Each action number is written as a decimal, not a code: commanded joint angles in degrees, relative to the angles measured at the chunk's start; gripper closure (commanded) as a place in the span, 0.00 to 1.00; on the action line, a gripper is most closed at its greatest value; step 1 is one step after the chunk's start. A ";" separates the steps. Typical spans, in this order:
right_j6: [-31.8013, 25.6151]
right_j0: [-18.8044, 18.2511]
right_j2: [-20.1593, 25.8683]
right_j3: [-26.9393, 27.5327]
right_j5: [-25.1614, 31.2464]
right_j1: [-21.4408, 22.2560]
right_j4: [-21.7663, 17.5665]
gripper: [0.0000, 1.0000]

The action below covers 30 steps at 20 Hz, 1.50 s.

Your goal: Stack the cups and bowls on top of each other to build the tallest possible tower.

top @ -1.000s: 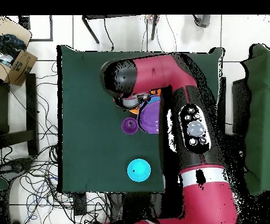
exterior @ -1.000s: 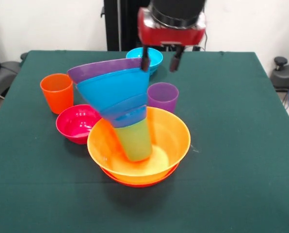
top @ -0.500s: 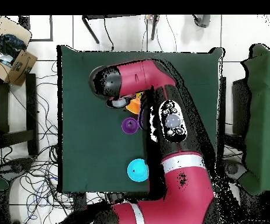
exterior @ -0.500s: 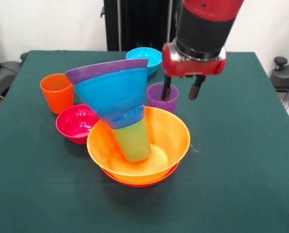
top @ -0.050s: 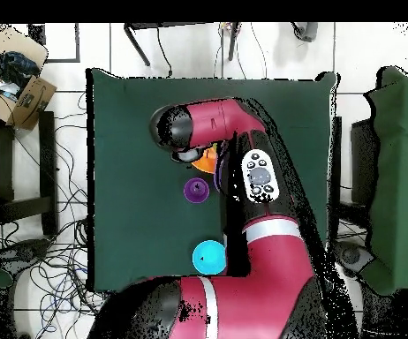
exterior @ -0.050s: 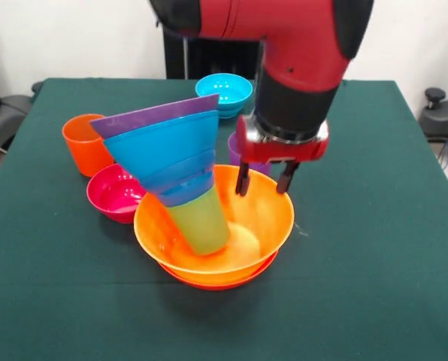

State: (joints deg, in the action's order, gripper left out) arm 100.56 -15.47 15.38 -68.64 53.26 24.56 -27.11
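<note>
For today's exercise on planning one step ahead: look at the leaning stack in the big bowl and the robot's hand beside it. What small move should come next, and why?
Probably lower the hand further. It hangs open and empty over the yellow-orange bowl, close to the tower, which tilts on the lime green cup. A sideways nudge could topple it. The purple cup stands just behind the hand.

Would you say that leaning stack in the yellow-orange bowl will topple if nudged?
Probably: the stack already tilts, its wide bowls sitting over the narrow green cup. The pieces look glossy, so they may slide apart. The open tool hangs close beside it.
</note>
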 commanded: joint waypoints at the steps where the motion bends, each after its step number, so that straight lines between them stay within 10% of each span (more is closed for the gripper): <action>1: 12.30 3.42 -3.30 4.45 -3.36 -4.91 -0.99 0.00; 7: 16.89 9.13 -7.05 5.95 -0.67 -4.01 0.95 0.00; 30: 9.00 7.72 -8.22 3.56 2.55 -0.71 6.84 0.00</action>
State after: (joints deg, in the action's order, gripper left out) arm 106.87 -8.21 6.39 -65.25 52.26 22.74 -21.03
